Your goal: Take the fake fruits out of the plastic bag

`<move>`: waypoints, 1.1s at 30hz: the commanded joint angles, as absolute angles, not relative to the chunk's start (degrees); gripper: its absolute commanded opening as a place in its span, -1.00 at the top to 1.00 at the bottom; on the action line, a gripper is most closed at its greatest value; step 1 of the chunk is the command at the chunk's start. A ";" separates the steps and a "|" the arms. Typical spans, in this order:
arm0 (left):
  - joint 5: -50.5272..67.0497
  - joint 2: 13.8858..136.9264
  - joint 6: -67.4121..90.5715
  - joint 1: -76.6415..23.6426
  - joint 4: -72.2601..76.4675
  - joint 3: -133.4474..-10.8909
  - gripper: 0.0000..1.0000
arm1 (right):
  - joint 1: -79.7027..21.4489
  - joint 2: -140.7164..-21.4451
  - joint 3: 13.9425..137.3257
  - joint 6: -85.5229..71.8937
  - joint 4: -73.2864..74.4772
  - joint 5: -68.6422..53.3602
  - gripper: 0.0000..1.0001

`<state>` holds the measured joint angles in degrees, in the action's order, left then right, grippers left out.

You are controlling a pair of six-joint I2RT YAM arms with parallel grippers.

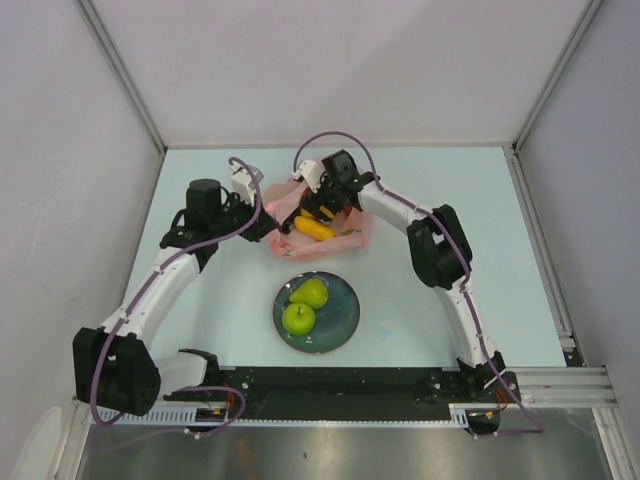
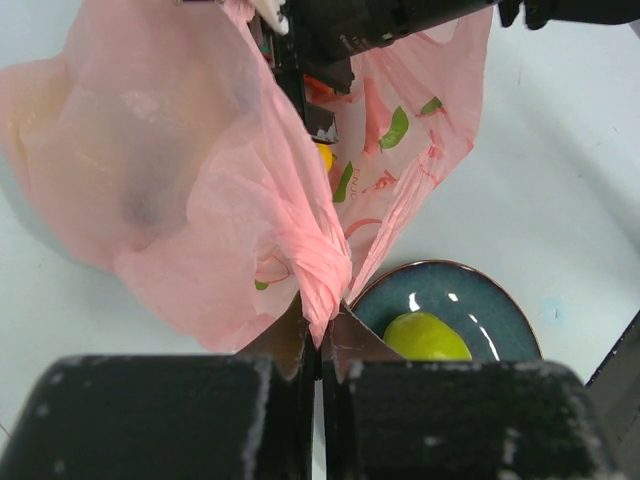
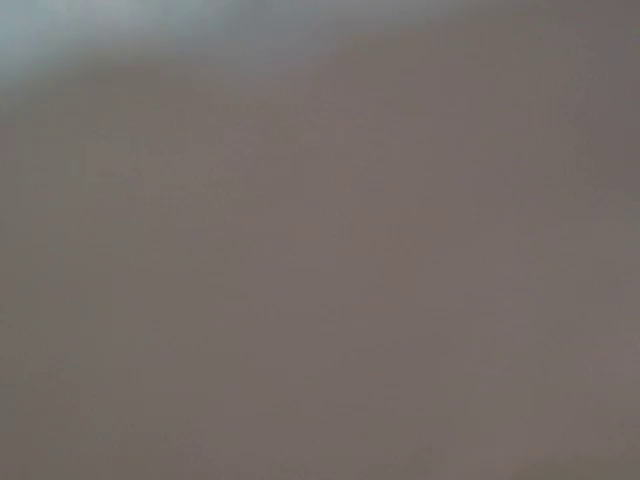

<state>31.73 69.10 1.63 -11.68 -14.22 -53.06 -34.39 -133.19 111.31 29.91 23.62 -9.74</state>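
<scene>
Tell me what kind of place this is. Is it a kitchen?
Probably a robot lab booth, not a kitchen: plain grey walls box in a pale table, and a left arm and right arm are bolted at its near edge, reaching a pink plastic bag.

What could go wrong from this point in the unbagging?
The left gripper pinches only a thin fold of the plastic bag; it might slip and the mouth collapse. The right wrist view is a blank blur, so the right gripper, in the bag by the yellow fruit, may snag film.
</scene>
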 commanded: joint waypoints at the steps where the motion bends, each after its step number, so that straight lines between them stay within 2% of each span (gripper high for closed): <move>1: 32.43 69.61 1.85 -11.25 -13.09 -56.07 0.99 | -33.84 -135.88 115.05 34.36 24.61 -12.04 -0.88; 5: 32.17 70.13 1.58 -11.25 -13.36 -56.51 0.99 | -33.75 -136.93 115.57 35.16 23.99 -12.04 -0.88; 7: 32.17 70.22 1.49 -11.25 -13.27 -56.60 1.00 | -33.58 -137.46 115.93 35.42 24.08 -12.48 -0.80; 12: 31.91 70.58 1.06 -11.34 -13.45 -57.22 0.99 | -33.40 -136.15 115.41 35.07 24.70 -12.66 -0.36; 18: 32.25 70.75 1.58 -11.34 -12.22 -57.13 0.99 | -33.49 -128.94 112.15 33.40 25.93 -14.50 -0.06; 29: 32.26 70.40 2.02 -11.34 -11.95 -57.66 0.99 | -34.89 -118.31 104.68 29.88 27.25 -17.75 0.01; 33: 32.08 70.14 2.37 -11.34 -11.87 -57.22 0.99 | -35.33 -112.96 98.20 28.39 27.60 -19.50 0.00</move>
<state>31.68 70.65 1.58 -11.64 -14.04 -54.89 -34.54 -119.22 103.31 30.59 26.74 -16.47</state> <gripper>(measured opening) 0.009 0.734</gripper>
